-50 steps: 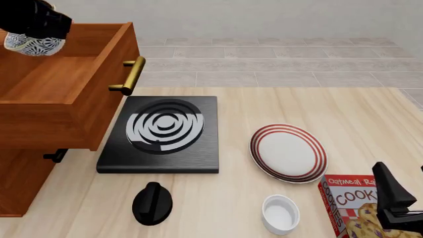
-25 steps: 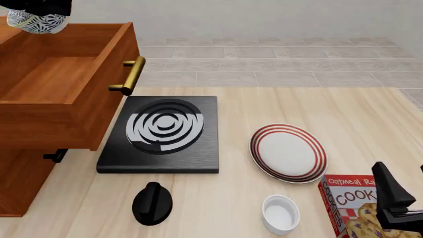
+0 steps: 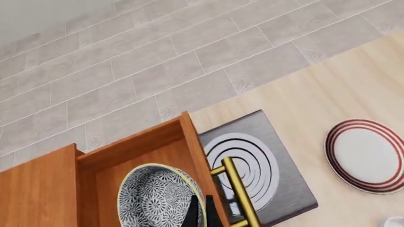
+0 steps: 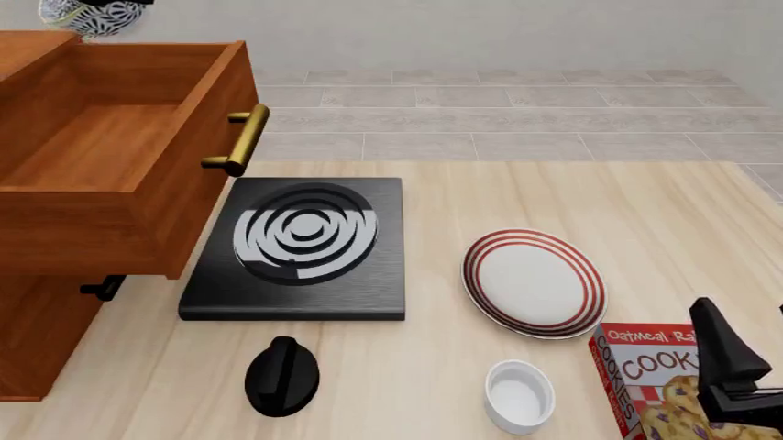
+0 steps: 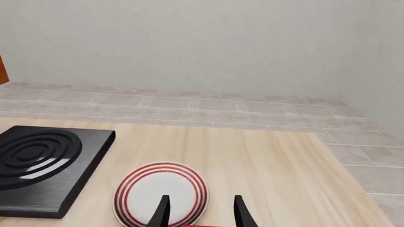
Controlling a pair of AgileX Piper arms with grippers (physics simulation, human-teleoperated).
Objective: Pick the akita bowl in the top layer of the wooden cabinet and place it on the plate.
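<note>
Bowl first: we hold it up high over the open top drawer of the cabinet, at the far left; our left gripper pinches its rim. We think the lift is done; next we must carry it right and nearer, then down onto the plate. Our right gripper waits open with nothing in it. Only the left wrist view shows the speckled inside; the front view cuts the bowl at the top edge.
</note>
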